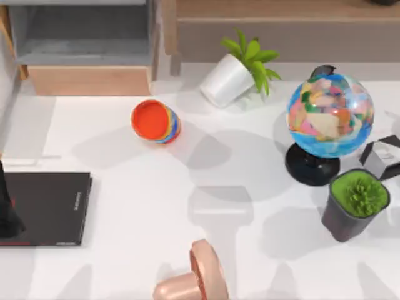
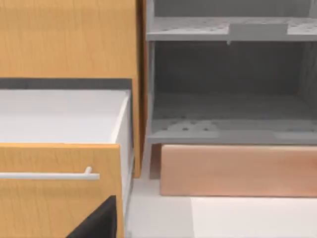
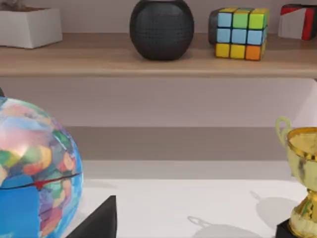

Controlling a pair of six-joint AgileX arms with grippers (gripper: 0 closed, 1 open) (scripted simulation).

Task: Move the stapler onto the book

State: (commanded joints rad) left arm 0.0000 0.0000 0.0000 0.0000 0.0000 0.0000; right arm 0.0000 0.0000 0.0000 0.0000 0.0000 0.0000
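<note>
The book (image 1: 44, 208), large, flat and black with red lettering, lies at the table's left edge. The stapler is out of view. My left arm shows as a dark shape (image 1: 7, 209) at the left border, overlapping the book's left end. At the right edge, behind the dark pot, stands the black and grey base of a trophy. A dark finger edge (image 2: 98, 224) shows in the left wrist view, and another (image 3: 99, 222) in the right wrist view.
A pink-copper mushroom-shaped object (image 1: 195, 277) lies at the front centre. An orange bowl (image 1: 155, 121), a tipped white plant pot (image 1: 230, 77), a globe (image 1: 329, 119) and a dark pot of grass (image 1: 356, 204) stand around. A wooden drawer (image 2: 54, 173) and grey shelves (image 2: 228, 99) are behind.
</note>
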